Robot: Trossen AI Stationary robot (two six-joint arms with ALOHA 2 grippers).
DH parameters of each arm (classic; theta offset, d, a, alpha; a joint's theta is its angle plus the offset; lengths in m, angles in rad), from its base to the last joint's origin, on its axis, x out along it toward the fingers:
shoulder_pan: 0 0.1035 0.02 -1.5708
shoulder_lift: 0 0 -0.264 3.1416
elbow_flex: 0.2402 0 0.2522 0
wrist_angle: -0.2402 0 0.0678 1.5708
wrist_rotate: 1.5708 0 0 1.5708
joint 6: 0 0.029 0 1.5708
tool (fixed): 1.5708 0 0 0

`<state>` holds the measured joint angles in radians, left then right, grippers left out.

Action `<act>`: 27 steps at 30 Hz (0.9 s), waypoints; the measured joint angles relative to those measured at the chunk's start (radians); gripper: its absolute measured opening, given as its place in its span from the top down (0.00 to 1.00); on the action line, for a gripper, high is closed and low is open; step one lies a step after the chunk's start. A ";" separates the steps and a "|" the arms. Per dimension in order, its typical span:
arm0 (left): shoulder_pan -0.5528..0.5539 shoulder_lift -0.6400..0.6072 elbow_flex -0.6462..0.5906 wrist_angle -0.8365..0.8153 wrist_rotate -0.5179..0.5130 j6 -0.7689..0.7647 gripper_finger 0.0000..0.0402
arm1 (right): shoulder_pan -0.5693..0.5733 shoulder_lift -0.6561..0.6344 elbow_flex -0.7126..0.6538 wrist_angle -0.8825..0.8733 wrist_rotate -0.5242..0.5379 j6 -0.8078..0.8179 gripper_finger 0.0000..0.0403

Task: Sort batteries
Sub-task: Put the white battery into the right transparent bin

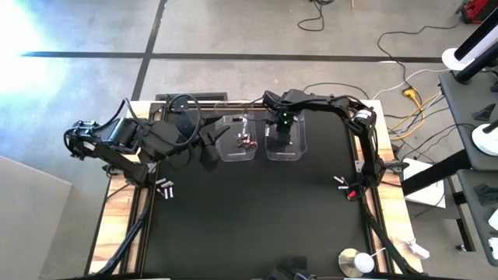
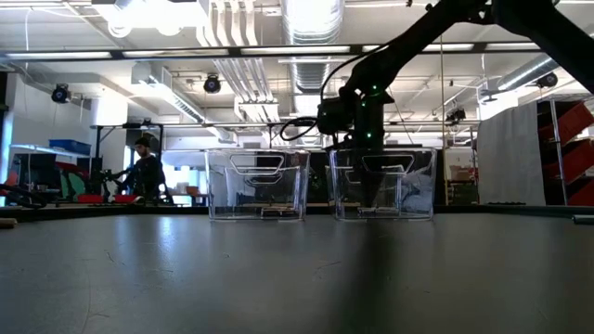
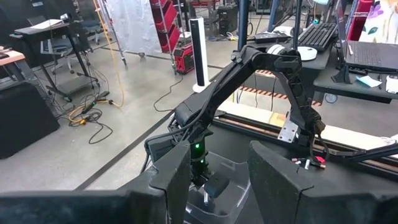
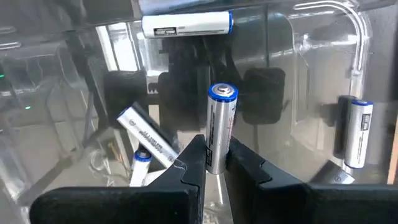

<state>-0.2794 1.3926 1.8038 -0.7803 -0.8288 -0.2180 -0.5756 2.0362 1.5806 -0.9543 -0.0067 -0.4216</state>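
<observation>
**Battery held upright inside the right tub**

Tubs: two clear ones, left tub (image 1: 237,138) and right tub (image 1: 286,140), on a black table (image 1: 257,218). Right gripper (image 4: 214,165) pinches one silver battery (image 4: 219,127) upright inside the right tub; four more lie there. Left gripper (image 3: 217,180) hovers beside the left tub, fingers apart, empty. A person (image 2: 144,172) stands in the workshop behind.
</observation>
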 joint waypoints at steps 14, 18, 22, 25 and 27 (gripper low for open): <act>0.000 0.000 0.000 0.001 -0.001 0.000 0.65 | -0.005 0.033 0.000 0.002 0.000 -0.001 0.92; 0.000 0.000 0.000 0.001 0.000 0.000 0.65 | -0.006 0.046 0.003 0.002 0.000 0.000 0.92; 0.000 0.000 0.000 0.002 0.001 0.000 0.65 | -0.006 0.051 0.004 0.003 0.000 0.010 0.92; 0.000 0.000 0.000 0.002 0.001 0.000 0.65 | -0.006 0.052 0.004 0.003 0.000 0.025 0.92; 0.000 0.000 0.000 0.002 0.001 0.000 0.65 | -0.006 0.052 0.004 0.003 0.001 0.027 0.92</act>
<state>-0.2794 1.3926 1.8038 -0.7788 -0.8280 -0.2180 -0.5816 2.0884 1.5845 -0.9512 -0.0059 -0.3943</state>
